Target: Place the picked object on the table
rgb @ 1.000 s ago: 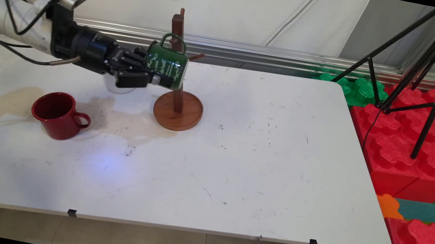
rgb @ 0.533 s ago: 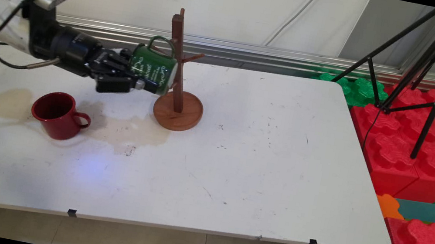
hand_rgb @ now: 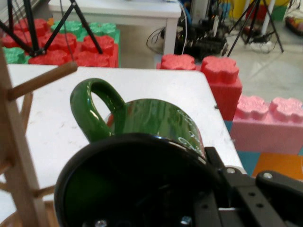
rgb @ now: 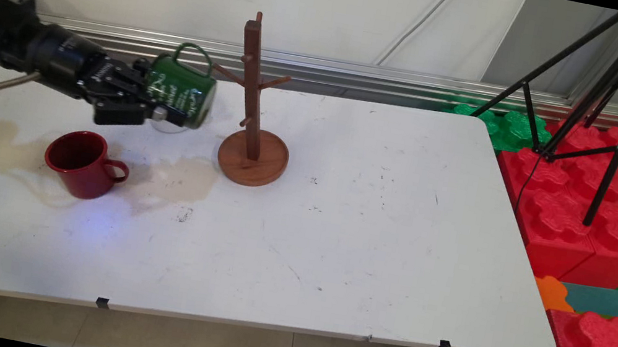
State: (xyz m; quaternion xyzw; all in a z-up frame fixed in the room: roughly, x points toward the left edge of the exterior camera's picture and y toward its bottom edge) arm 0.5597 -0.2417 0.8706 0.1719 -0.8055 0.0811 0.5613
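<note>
White table (rgb: 376, 222) before a pale wall. The gripper (rgb: 160, 104), held level above the table, is clamped on a green mug (rgb: 181, 90) with its handle up. Wooden mug tree (rgb: 254, 126) just beyond the mug; red mug (rgb: 83, 164) below the gripper.

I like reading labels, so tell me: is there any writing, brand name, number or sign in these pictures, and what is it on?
Green mug, held in the gripper: white ornamental lettering on its side, too small and blurred to read in either view.
Red mug: no writing shows.
Wooden mug tree: no writing shows.
Foam blocks and tripod: no writing shows.
</note>
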